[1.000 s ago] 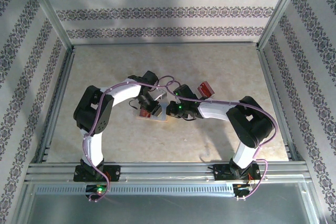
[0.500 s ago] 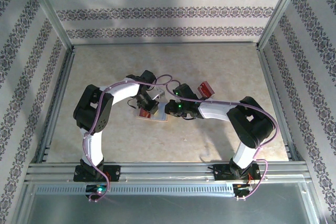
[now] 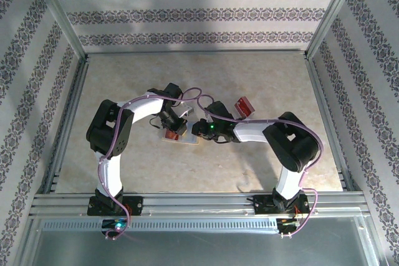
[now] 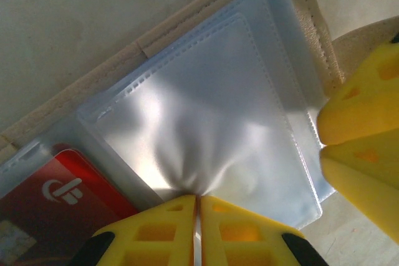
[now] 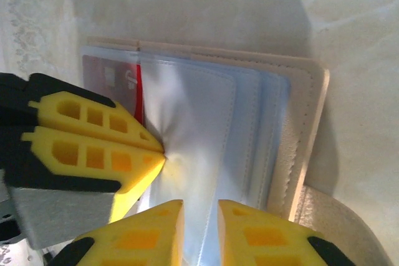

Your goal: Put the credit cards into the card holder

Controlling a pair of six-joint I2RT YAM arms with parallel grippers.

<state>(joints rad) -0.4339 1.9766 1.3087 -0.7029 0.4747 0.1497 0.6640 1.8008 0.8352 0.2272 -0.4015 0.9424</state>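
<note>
Pocket pinched open, next card to fetch
Left hand point(image 4: 197, 207) clamped on sleeve point(image 4: 212, 110) of holder point(image 5: 312, 110), mid-table; right hand point(image 5: 199, 207) slightly apart. Lift gently, no tugging; spare card point(image 3: 244, 105) at holder's 2 o'clock.

Arms point(image 3: 138, 109): white shells, black joints
Cables point(image 3: 117, 130): purple, running along each arm
Fingers point(image 4: 165, 232): yellow, rectangular pockets, black mounts
Lights point(image 3: 212, 128): green, wrist and base

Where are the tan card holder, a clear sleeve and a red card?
card holder point(image 5: 310, 123), right wrist view, stitched tan edge.
clear sleeve point(image 4: 206, 110), left wrist view, middle of top sleeve.
red card point(image 4: 93, 186), left wrist view, beside its logo.
</note>
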